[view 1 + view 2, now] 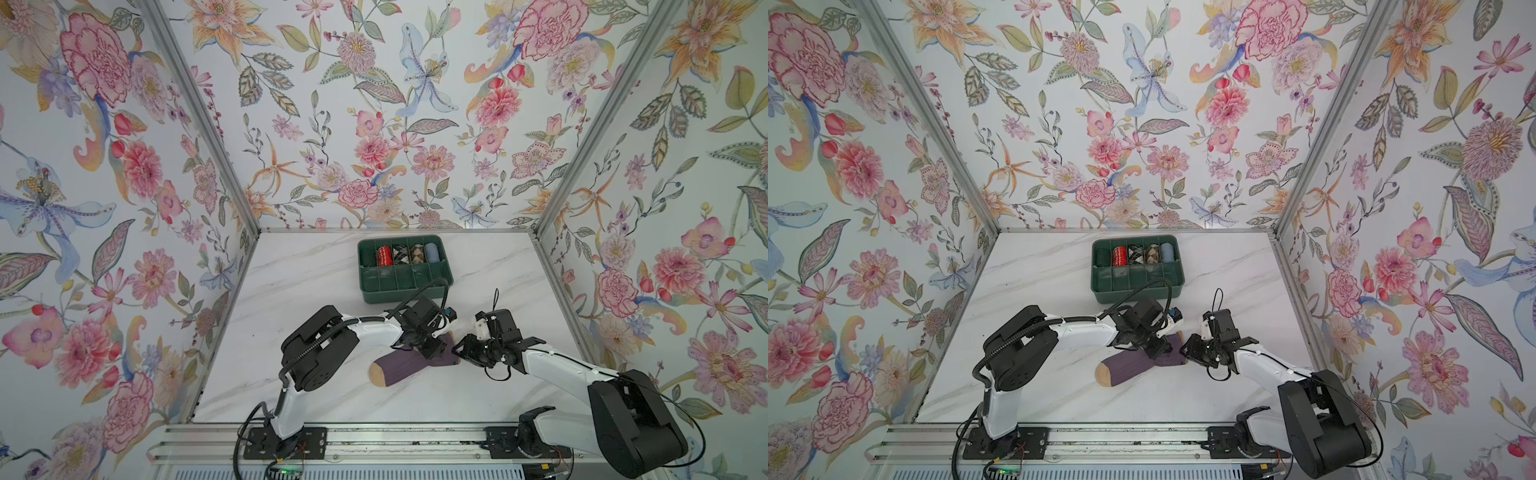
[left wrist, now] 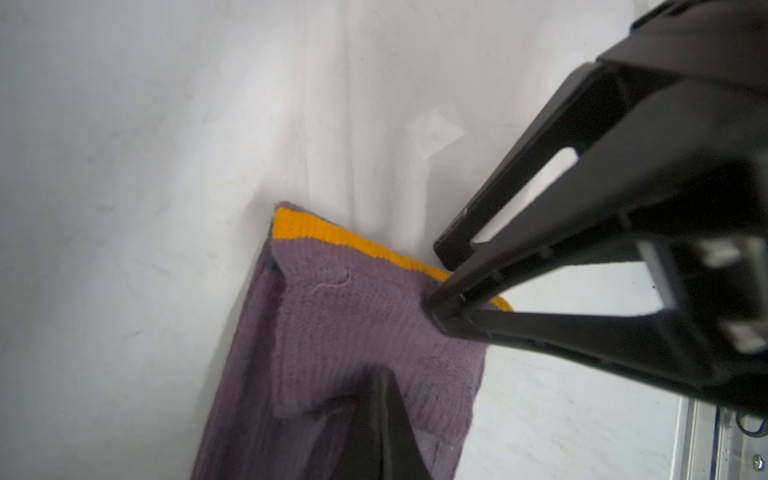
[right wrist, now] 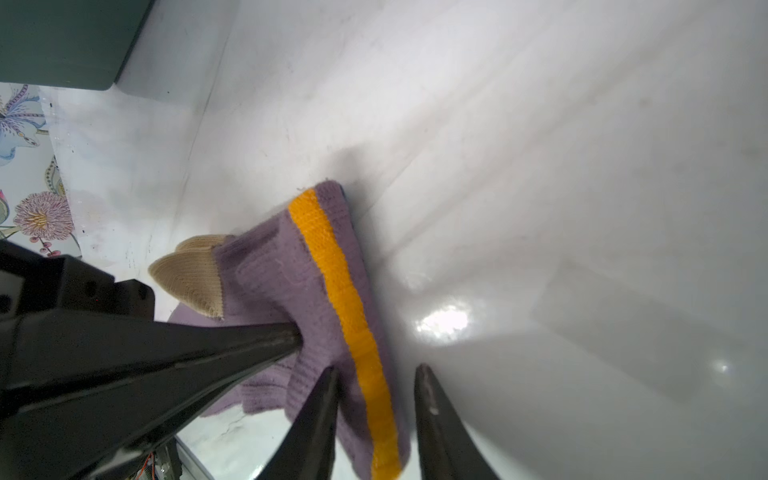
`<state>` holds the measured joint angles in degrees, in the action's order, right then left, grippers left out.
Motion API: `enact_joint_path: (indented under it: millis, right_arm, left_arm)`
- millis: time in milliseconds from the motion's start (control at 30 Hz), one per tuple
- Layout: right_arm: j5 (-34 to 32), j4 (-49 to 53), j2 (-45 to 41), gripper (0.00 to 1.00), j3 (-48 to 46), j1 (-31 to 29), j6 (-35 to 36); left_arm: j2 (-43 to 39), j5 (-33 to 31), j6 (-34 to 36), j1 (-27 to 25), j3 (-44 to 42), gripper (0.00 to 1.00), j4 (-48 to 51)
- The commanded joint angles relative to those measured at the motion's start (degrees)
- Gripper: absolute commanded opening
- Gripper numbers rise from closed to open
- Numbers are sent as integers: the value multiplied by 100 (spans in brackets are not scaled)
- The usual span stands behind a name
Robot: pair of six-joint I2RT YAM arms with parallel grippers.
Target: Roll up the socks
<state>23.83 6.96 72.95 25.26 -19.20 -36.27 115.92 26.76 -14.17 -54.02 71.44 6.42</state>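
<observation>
The dusty-purple socks (image 1: 399, 368) (image 1: 1125, 368) lie near the table's middle, tan toe (image 1: 376, 374) to the left, cuff end folded back on the right. My left gripper (image 1: 433, 353) (image 2: 382, 374) is shut, pinching purple fabric (image 2: 332, 311) just behind the orange cuff stripe (image 2: 332, 232), and the cloth creases toward its tip. My right gripper (image 1: 457, 350) (image 3: 377, 370) straddles the cuff edge. Its fingers stand apart, with the orange stripe (image 3: 332, 274) between them and a small gap on the outer side. The tan heel (image 3: 191, 278) shows beside the left gripper's tip.
A green divided tray (image 1: 405, 286) (image 1: 1133, 291) stands just behind both grippers, holding several rolled socks, among them a red patterned roll (image 1: 384, 255) and a light-blue roll (image 1: 432, 251). Flowered walls close in the table on three sides. A metal rail (image 1: 374, 440) runs along the front.
</observation>
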Motion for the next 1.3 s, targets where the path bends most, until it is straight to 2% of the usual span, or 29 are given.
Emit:
enact_joint_path:
  millis: [0, 433, 1000, 1267]
  right_arm:
    - [51, -124, 121, 34, -91, 13, -29]
    - [227, -488, 513, 33, -84, 20, -46]
    - [372, -776, 55, 29, -209, 39, -264]
    - [349, -871, 54, 11, -256, 15, -273]
  left_arm:
    - [154, -118, 72, -58, 143, 0, 224]
    - [168, -31, 125, -58, 97, 0, 239]
    - [248, 57, 152, 14, 56, 0, 159]
    - [244, 88, 152, 32, 10, 0, 86]
